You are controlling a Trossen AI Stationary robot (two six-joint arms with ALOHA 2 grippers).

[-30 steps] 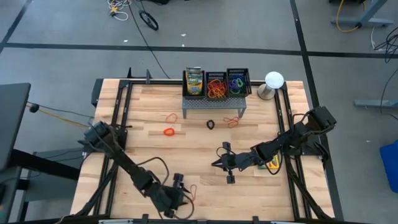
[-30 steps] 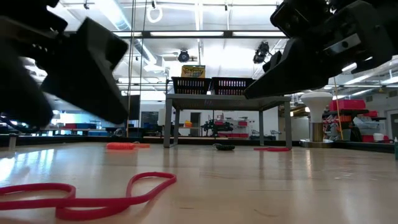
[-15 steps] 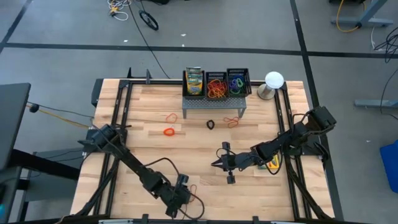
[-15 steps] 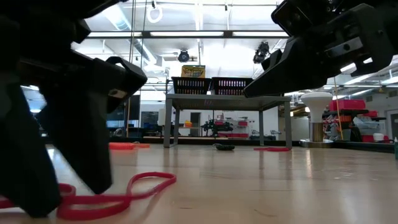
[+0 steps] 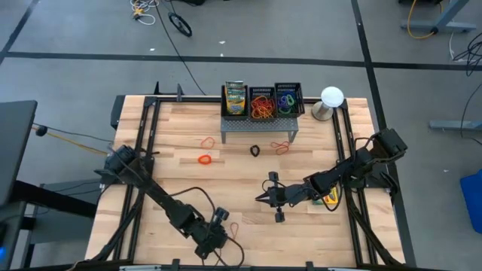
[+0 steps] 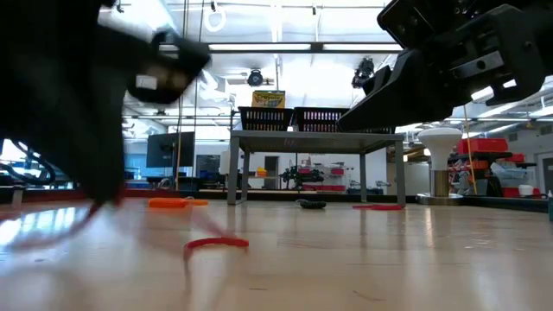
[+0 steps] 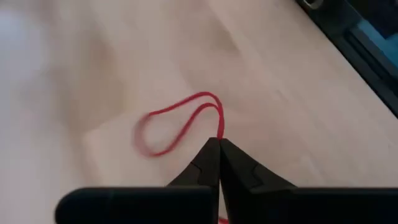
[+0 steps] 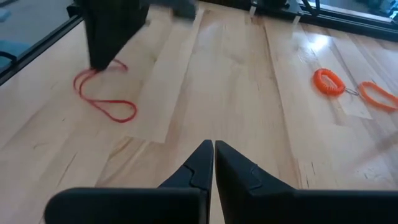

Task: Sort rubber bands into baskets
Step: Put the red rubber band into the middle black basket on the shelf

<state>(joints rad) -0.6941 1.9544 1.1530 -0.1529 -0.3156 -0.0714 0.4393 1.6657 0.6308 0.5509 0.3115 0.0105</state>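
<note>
1. The left hand (image 5: 221, 217) is seen low over the tabletop (image 5: 188, 181), well in front of the grey perforated stand (image 5: 258, 124) and toward its left side.
2. Its fingers (image 7: 208, 163) are pressed fully together, and a red rubber band (image 7: 180, 121) is pinched at their tips, its loop trailing over the wood.
3. The right hand (image 5: 263, 198) is held above the tabletop in front of the stand, tips together and nothing gripped.
4. Three black baskets (image 5: 261, 102) are set in a row on top of the stand; orange bands fill the middle one, blue and green the right one.
5. Loose bands are left in front of the stand: two orange ones (image 5: 205, 159) to its left, a black one (image 5: 255, 150) and a red one (image 5: 282, 145) just before it.
</note>
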